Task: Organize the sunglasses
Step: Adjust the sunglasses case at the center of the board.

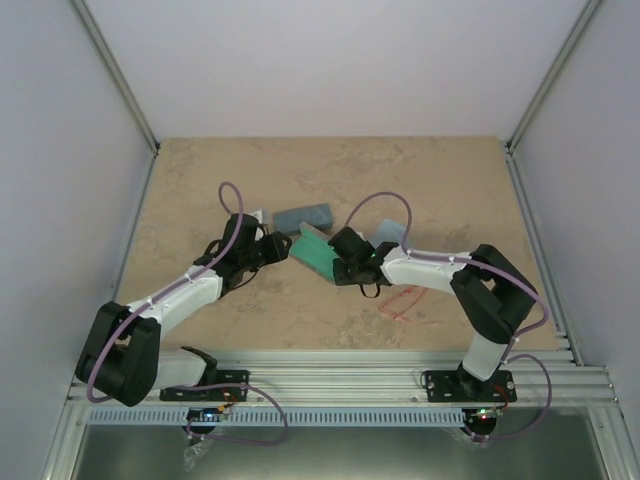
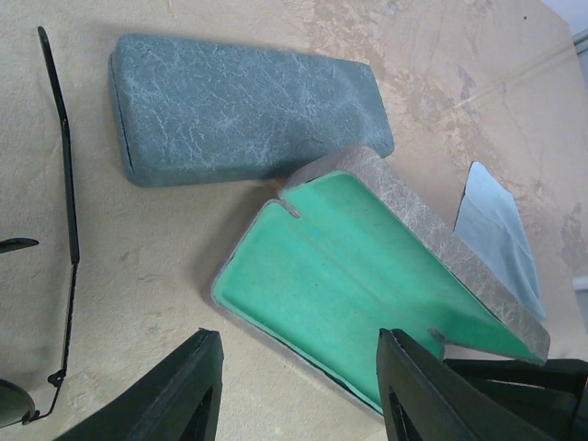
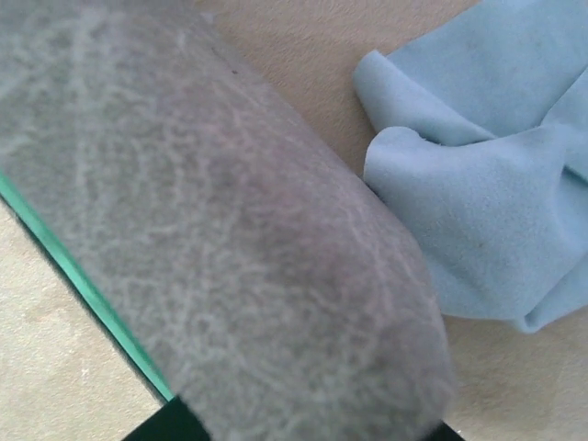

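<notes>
From above, the right gripper pinches the open case, apparently steadying it for loading, red sunglasses near that arm; left wrist: left gripper half-spread, empty, black sunglasses just beside; right wrist: the case's grey shell fills the grip, cloth alongside.

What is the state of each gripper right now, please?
Left gripper: open, holding nothing.
Right gripper: closed on the open grey case.
</notes>
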Robot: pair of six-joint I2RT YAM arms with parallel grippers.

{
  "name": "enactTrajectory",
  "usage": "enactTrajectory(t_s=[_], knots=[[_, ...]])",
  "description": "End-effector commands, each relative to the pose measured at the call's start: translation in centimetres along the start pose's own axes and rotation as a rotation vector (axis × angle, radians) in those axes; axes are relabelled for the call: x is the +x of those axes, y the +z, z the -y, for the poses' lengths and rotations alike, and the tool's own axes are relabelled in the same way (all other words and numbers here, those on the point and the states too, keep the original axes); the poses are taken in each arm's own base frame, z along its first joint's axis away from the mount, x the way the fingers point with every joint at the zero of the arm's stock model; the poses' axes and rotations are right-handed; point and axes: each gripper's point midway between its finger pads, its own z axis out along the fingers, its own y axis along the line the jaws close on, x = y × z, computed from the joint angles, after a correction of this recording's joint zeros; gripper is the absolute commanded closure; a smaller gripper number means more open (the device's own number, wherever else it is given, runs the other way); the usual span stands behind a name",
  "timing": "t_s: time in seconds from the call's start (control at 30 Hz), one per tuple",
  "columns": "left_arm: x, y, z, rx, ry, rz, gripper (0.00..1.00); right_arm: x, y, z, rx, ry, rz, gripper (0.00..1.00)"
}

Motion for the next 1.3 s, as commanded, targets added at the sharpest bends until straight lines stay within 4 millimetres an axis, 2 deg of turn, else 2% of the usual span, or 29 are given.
enactTrajectory(t_s=[0.0, 0.2, 0.37, 0.47, 0.67, 0.8, 0.97, 1.1, 1.17, 1.27], knots=[[0.0, -0.1, -0.1, -0.012, 0.017, 0.001, 0.51, -0.3, 0.5, 1.0, 0.026, -0.021, -0.009, 0.8], [0.3, -0.1, -0.3, -0.018, 0.019, -0.002, 0.51, -0.8, 0.9, 1.6, 0.017, -0.049, -0.014, 0.83], [0.4, -0.1, -0.5, -0.02, 0.014, -0.005, 0.51, -1.9, 1.9, -0.5, -0.064, -0.165, -0.028, 0.85], [0.7, 0.0, -0.6, -0.021, 0.004, -0.009, 0.51, -3.0, 2.3, -1.1, -0.059, -0.209, -0.014, 0.85], [1.3, 0.1, -1.1, -0.031, 0.0, -0.021, 0.51, -4.7, 3.7, -0.8, -0.013, -0.252, 0.008, 0.84], [1.1, 0.0, -1.2, -0.038, -0.002, -0.014, 0.51, -4.9, 4.3, -0.6, 0.004, -0.254, 0.012, 0.83], [0.3, -0.7, -0.8, -0.031, -0.001, 0.02, 0.51, -5.5, 2.3, -1.0, -0.033, -0.246, 0.058, 0.71], [-0.6, -1.6, 0.0, -0.01, 0.004, 0.056, 0.47, -6.6, -1.1, -1.4, -0.085, -0.231, 0.14, 0.63], [-1.3, -2.3, 0.4, -0.003, 0.009, 0.086, 0.46, -7.0, -2.6, -0.7, -0.067, -0.208, 0.186, 0.61], [-1.8, -3.1, 1.0, 0.021, 0.025, 0.116, 0.44, -7.1, -3.9, 1.6, -0.006, -0.143, 0.223, 0.61]])
